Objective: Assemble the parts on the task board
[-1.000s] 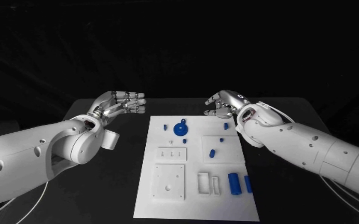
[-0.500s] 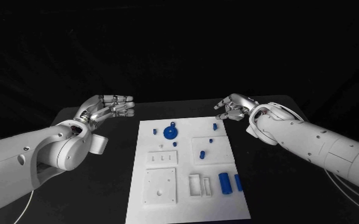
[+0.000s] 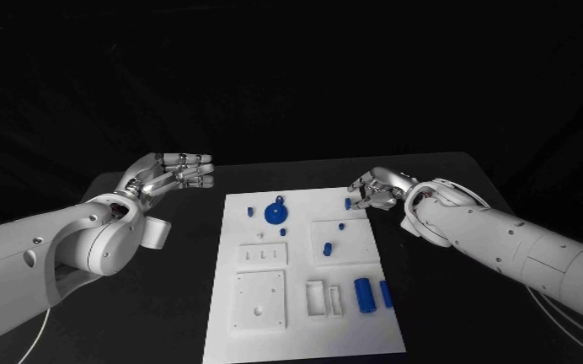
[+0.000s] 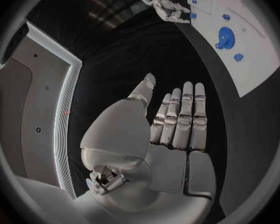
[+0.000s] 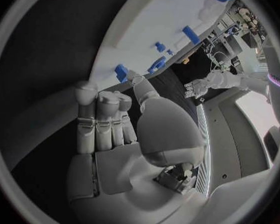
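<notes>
The white task board (image 3: 307,337) lies in the middle of the black table. Blue parts lie on it: a round disc (image 3: 275,213) at the far end, a small peg (image 3: 350,205) by the far right corner, a short piece (image 3: 326,249), and two cylinders (image 3: 363,295) near the front right. My right hand (image 3: 378,189) hovers just right of that small peg (image 5: 121,72), fingers curled and holding nothing. My left hand (image 3: 171,173) is raised off the board's far left corner, fingers straight and empty, with the disc (image 4: 225,36) to its right.
White recessed blocks (image 3: 260,299) and slotted fixtures (image 3: 324,297) occupy the board's near half. Bare black table (image 3: 170,313) runs along both sides of the board. The table's far edge lies just behind both hands.
The camera has shifted. My right hand has come down and in toward the small peg at the board's far right corner. My left hand has barely moved.
</notes>
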